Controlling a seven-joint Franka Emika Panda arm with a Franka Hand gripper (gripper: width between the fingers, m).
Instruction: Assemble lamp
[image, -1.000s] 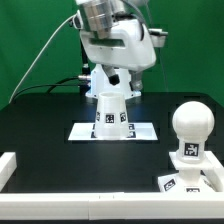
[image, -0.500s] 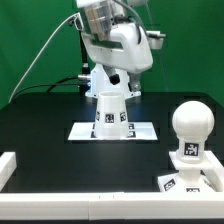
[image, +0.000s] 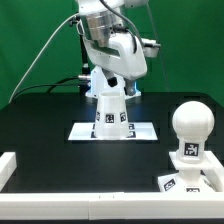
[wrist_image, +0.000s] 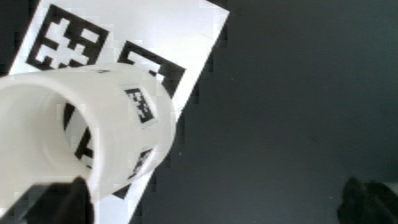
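The white cone shade (image: 111, 113) stands upright on the marker board (image: 146, 131) at the table's middle. My gripper (image: 113, 86) hangs just above and behind the shade's top, its fingers in plain view. In the wrist view the shade's open rim (wrist_image: 80, 125) lies close under the camera. My gripper (wrist_image: 210, 205) is open, with one dark fingertip (wrist_image: 54, 200) beside the rim and the other far from it, and it holds nothing. The ball-shaped bulb (image: 190, 122) stands on the square base (image: 187, 180) at the exterior view's right front.
A white rail (image: 90, 205) runs along the table's front, with a raised corner block (image: 8, 165) at the exterior view's left. The black table (image: 40, 125) meets a green backdrop behind the arm. A cable (image: 45, 60) hangs at the back left.
The arm's wrist has lowered and shifted slightly toward the exterior view's left, closer over the shade. The shade, bulb and base have not moved.
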